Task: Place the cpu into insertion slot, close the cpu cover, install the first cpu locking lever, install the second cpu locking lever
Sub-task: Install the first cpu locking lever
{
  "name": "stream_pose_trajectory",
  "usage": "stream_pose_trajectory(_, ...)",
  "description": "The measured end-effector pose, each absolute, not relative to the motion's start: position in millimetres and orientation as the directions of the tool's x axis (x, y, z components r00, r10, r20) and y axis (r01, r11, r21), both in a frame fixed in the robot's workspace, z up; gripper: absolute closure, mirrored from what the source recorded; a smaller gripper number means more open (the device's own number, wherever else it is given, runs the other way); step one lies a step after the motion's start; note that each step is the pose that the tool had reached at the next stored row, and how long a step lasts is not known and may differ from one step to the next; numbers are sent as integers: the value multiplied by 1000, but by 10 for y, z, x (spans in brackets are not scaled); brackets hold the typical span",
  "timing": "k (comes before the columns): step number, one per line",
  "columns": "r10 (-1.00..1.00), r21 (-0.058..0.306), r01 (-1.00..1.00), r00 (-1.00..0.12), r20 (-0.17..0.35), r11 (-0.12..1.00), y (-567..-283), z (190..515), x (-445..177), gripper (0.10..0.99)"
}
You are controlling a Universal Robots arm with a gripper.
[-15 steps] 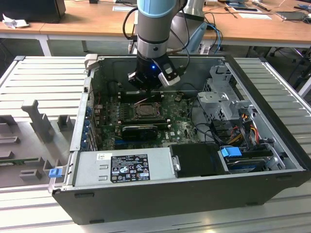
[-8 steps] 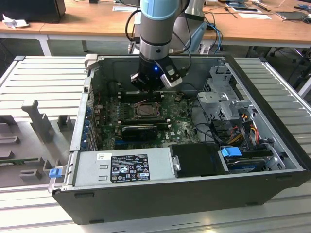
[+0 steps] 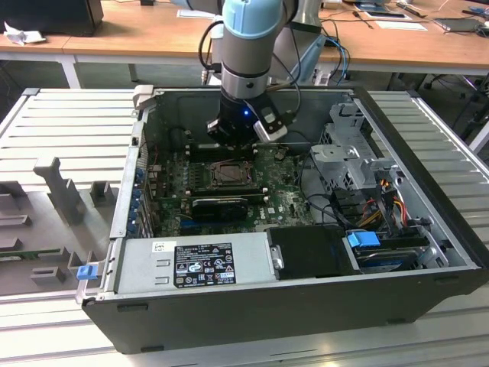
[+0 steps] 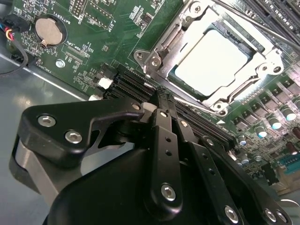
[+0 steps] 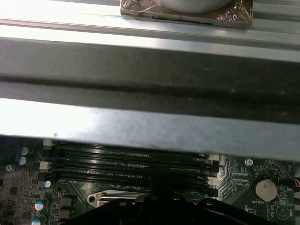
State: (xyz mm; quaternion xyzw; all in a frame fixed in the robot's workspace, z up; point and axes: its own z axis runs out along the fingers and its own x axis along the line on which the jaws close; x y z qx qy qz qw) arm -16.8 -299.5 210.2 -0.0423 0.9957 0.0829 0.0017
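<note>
My pincer [image 4: 165,101]: fingers pressed together, holding nothing, tips just beside the insertion slot [image 4: 213,56] on the green board [image 4: 101,42]. Cpu [image 4: 211,63]: seated in the slot, the cpu cover [image 4: 180,35] lying closed around it.

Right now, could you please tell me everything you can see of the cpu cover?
The cpu cover is a thin, silvery metal frame with a large square window. It lies flat and closed on the insertion slot, and the pale cpu shows through the window. Screws sit at its corners. In the second wrist view the gripper sits just beside it, not touching.
</note>
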Motion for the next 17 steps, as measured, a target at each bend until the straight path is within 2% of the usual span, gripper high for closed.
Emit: stream_pose_trajectory(17,-84,164,-84,-996,-10,983,-2987,2023,-142,980)
